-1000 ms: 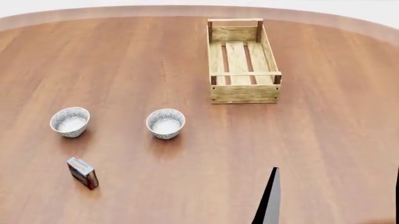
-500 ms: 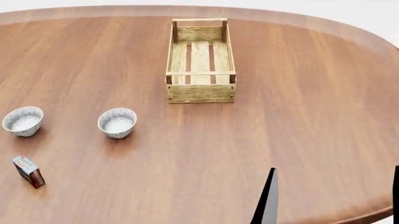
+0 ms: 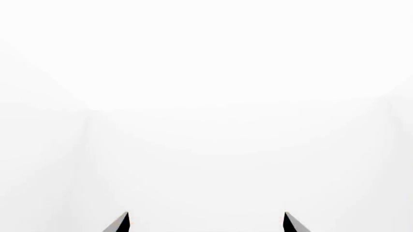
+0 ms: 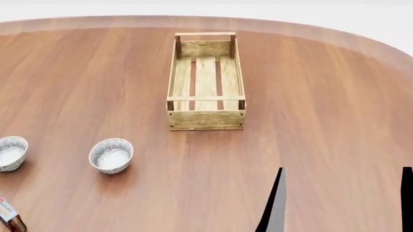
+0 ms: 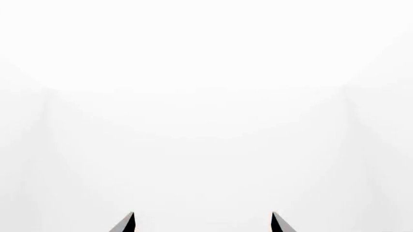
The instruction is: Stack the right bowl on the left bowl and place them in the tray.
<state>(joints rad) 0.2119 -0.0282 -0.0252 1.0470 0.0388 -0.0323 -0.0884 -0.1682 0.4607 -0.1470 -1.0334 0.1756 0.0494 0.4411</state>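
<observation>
There is one big round table (image 4: 322, 96). It is made of smooth brown wood with long stripes in it.

On the table sits one tray (image 4: 206, 119). It is a long box made of pale, rough wood. Its floor has three flat boards with dark gaps between them. Its sides are low planks, and there is a dark post at each corner. It sits near the middle of the table, toward the far side, and nothing is inside it.

There are two bowls. They are small, round and speckled grey, and pale inside. The right bowl (image 4: 111, 155) sits well in front of the tray and off to the left. The left bowl (image 4: 11, 153) is near it, at the left edge of the head view, partly cut off. The bowls do not touch. Both stand upright on the table.

There is one small box (image 4: 9, 216), red and blue, at the bottom left corner. Only part of it shows.

The right gripper (image 4: 341, 200) shows as two thin dark fingers pointing up from the bottom of the head view, over the near right part of the table. They stand wide apart with nothing between them.

The left gripper (image 3: 206, 222) shows only in its wrist view, as two dark tips spread apart against plain white, holding nothing.
</observation>
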